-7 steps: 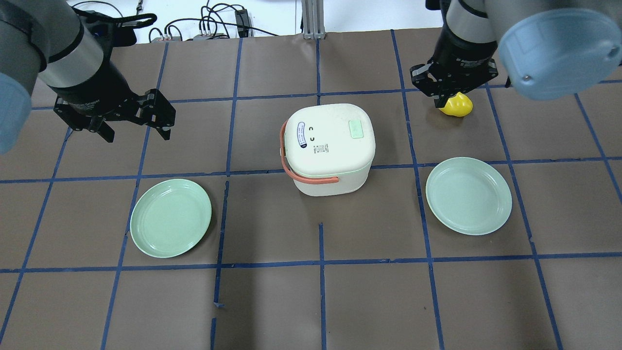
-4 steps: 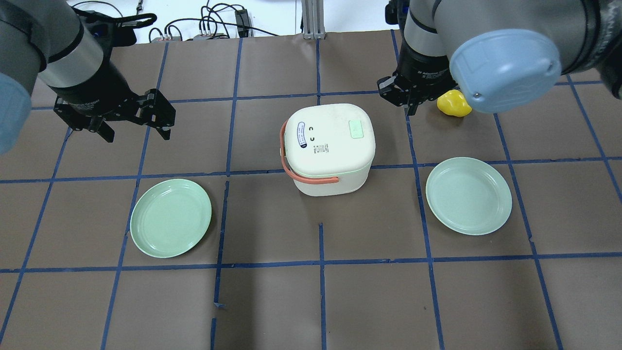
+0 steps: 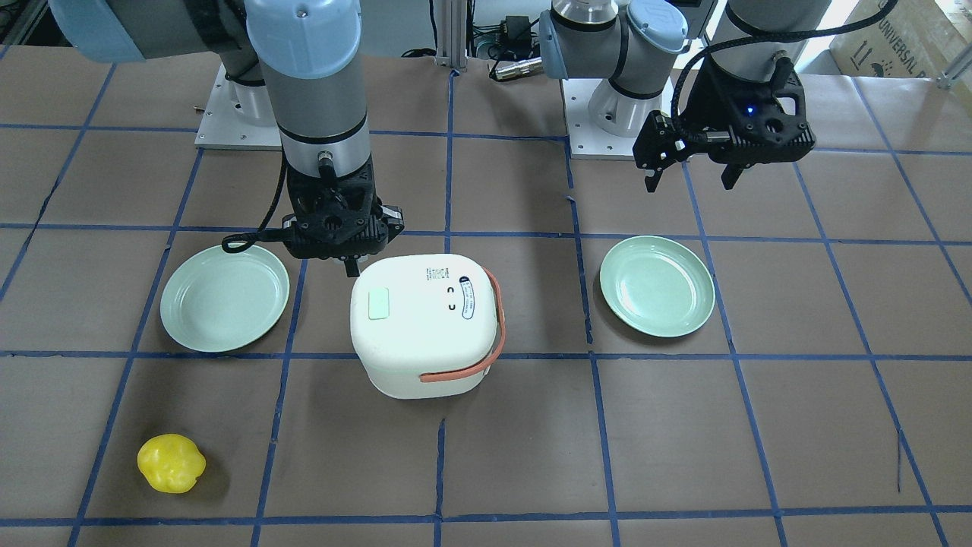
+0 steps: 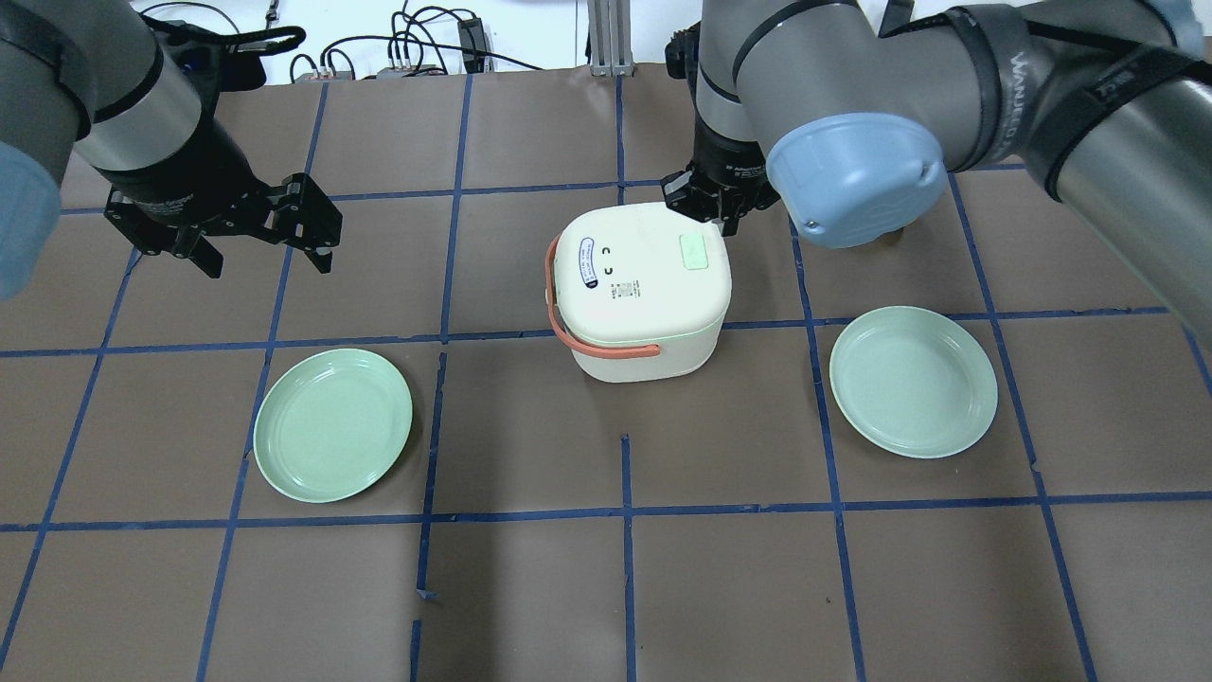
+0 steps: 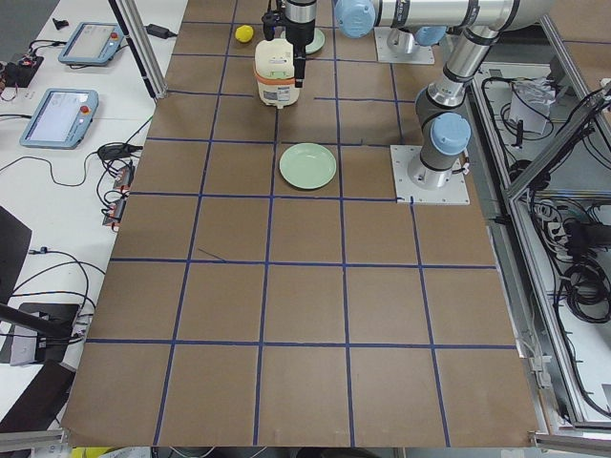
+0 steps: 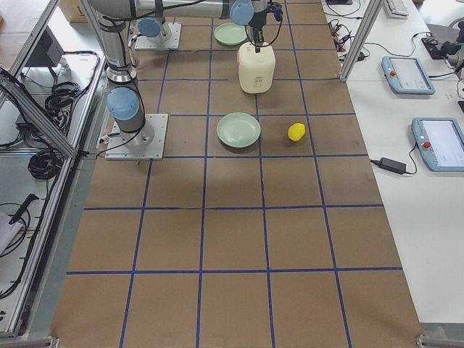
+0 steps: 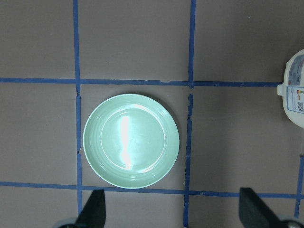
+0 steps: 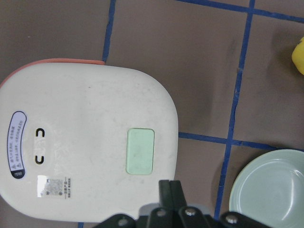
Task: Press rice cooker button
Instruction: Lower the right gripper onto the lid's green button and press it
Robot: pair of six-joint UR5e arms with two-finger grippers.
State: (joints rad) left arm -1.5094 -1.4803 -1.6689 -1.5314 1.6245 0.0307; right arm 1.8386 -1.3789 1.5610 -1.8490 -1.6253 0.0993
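While the left pincer (image 4: pixel 263 251) hangs with its two fingers spread wide and nothing between them, the right pincer (image 8: pixel 169 183) is pinched tight, fingers pressed together and empty, its tip poised at the lid's edge just beside the pale green rectangular button (image 4: pixel 695 252); I cannot tell whether it touches the lid. One small white rounded-square rice cooker with an orange strap handle (image 4: pixel 642 284) stands upright, lid closed, near the middle of the brown paper-covered bench with its blue tape grid (image 4: pixel 720 568). Two round pale green plates (image 4: pixel 332 424) (image 4: pixel 913 381) lie flat, one on either side of the cooker and apart from it, and the open left pincer hovers above the one on its own side. A single lumpy yellow glossy object (image 3: pixel 171 463) sits alone on the right arm's side, well apart from the cooker and from the nearer plate.
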